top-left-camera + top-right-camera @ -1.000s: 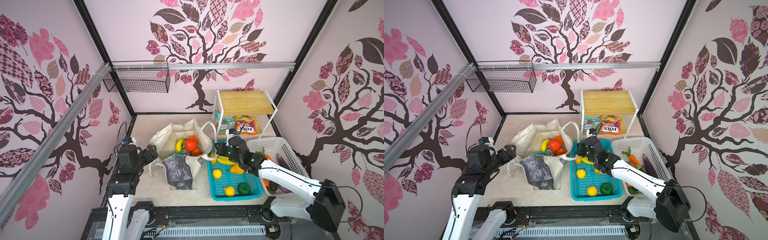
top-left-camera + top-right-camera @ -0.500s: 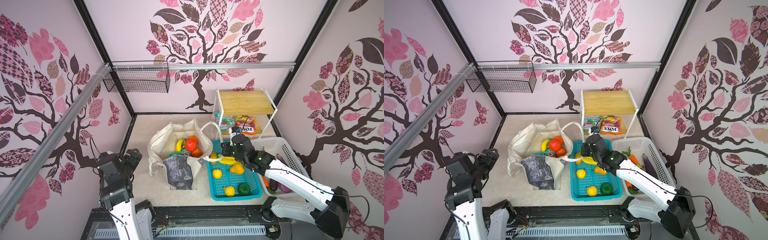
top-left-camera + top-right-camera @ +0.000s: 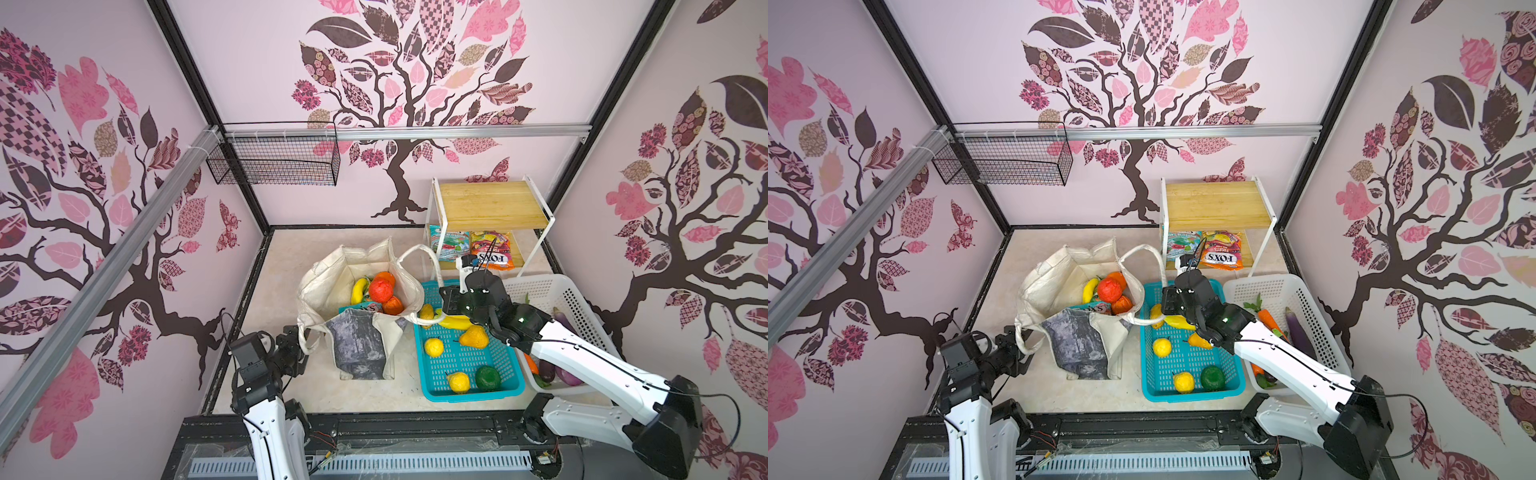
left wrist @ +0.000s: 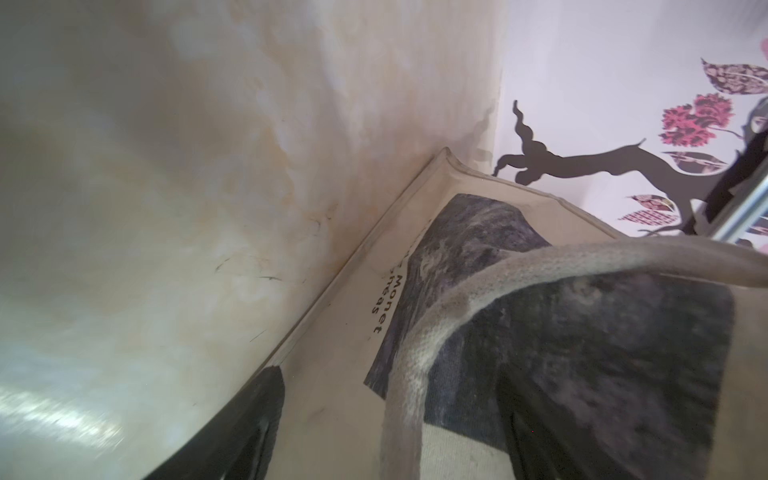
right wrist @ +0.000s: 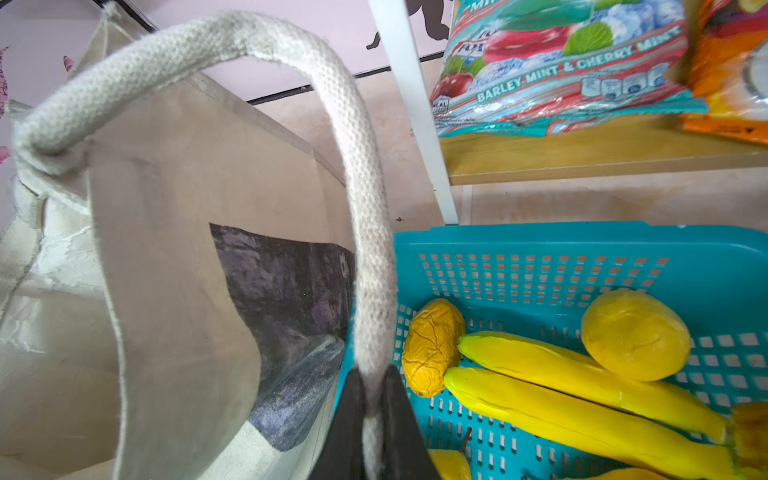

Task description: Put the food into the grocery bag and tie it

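Note:
The cream grocery bag [image 3: 357, 270] [image 3: 1059, 274] stands open mid-table. It holds food: a banana [image 3: 359, 289] and round red and orange pieces [image 3: 380, 289]. My right gripper [image 5: 372, 374] [image 3: 442, 309] is shut on the bag's right strap handle [image 5: 357, 166] over the teal basket [image 3: 473, 395]. More bananas [image 5: 561, 399] and yellow fruit lie in that basket. My left gripper [image 4: 399, 449] [image 3: 297, 345] is open at the bag's front left. The left strap loop [image 4: 419, 353] [image 3: 1021, 336] runs between its wide-apart fingers. Sweet packets [image 3: 490, 253] lie on the shelf.
A white basket [image 3: 582, 299] with a carrot and an aubergine stands at the right. A white-framed wooden shelf [image 3: 490, 203] stands at the back right. A black wire basket [image 3: 274, 166] hangs on the back wall. Bare tabletop [image 3: 332, 395] lies before the bag.
My left arm has drawn back from the bag's left side, then come in low at the front-left strap loop, jaws narrowing a little. The right gripper has kept its hold on the strap.

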You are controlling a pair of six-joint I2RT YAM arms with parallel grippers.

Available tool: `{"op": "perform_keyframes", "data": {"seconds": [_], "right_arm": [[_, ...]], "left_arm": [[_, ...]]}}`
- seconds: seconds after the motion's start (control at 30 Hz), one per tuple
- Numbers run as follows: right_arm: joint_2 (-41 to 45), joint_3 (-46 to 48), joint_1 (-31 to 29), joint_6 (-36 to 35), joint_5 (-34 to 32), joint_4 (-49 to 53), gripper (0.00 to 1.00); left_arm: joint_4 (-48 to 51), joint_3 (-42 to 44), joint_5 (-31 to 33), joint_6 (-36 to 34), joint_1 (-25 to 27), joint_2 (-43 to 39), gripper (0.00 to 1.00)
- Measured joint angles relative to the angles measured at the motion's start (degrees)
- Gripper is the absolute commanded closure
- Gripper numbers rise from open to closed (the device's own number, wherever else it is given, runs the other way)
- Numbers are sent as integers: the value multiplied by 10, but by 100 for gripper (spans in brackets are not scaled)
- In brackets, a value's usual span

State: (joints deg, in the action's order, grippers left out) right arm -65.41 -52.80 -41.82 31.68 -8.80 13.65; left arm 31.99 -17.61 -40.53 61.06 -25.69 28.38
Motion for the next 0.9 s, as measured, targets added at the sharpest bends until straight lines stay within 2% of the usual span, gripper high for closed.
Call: {"op": "perform_keyframes", "data": {"seconds": [0.07, 0.17, 0.3, 0.37, 0.47, 0.57, 0.7, 0.8, 0.9], "right_arm": [[0, 0, 0, 0, 0, -4, 100], [0, 0, 0, 0, 0, -8, 100], [0, 0, 0, 0, 0, -10, 100], [0, 1, 0, 0, 0, -11, 100], [0, 1, 0, 0, 0, -11, 100], [0, -1, 0, -6, -2, -9, 100], [-5, -39, 0, -34, -6, 30, 100], [-19, -108, 0, -63, -8, 55, 100], [-32, -174, 0, -90, -8, 71, 100]], "left_arm": [[-67, 42, -7, 48, 26, -11, 35], [-128, 62, -7, 89, 63, -11, 43], [-202, 62, -10, 121, 71, 5, 74], [-232, 62, -18, 137, 72, 25, 98], [-251, 58, -28, 134, 70, 50, 100], [-147, 4, 1, 82, 60, 51, 100], [-16, -150, 56, -8, 15, 54, 100], [33, -256, 89, -57, -20, 70, 100], [74, -355, 116, -93, -24, 101, 100]]}}
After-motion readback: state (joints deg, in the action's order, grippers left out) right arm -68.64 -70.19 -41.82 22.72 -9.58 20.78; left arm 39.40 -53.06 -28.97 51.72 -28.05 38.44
